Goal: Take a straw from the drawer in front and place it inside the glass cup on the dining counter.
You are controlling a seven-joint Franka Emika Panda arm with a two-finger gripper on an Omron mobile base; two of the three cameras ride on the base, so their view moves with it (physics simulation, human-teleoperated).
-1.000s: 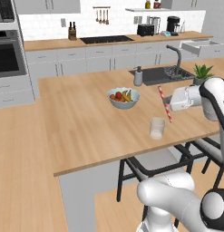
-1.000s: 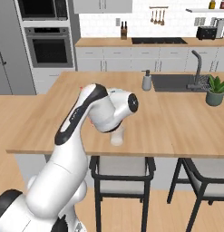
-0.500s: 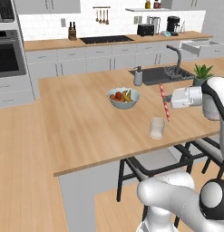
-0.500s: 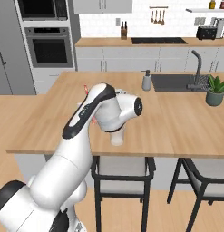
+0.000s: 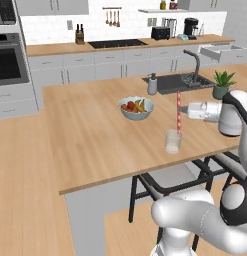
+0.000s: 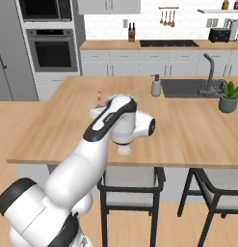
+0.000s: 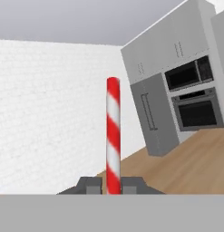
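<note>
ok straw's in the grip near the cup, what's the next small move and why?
Probably a short level shift to bring the straw over the cup. The gripper is shut on the straw, which stands upright with its lower end seemingly off beyond the glass cup on the dining counter. Depth alignment is hard to judge from the left base view, so get the straw over the cup first, then go down slowly and release only once the tip is inside.

A white robot arm point(image 6: 111, 130) bends over the dining counter point(image 6: 197, 130); a red-striped straw point(image 6: 98, 98) tip pokes up at its ten o'clock.
</note>
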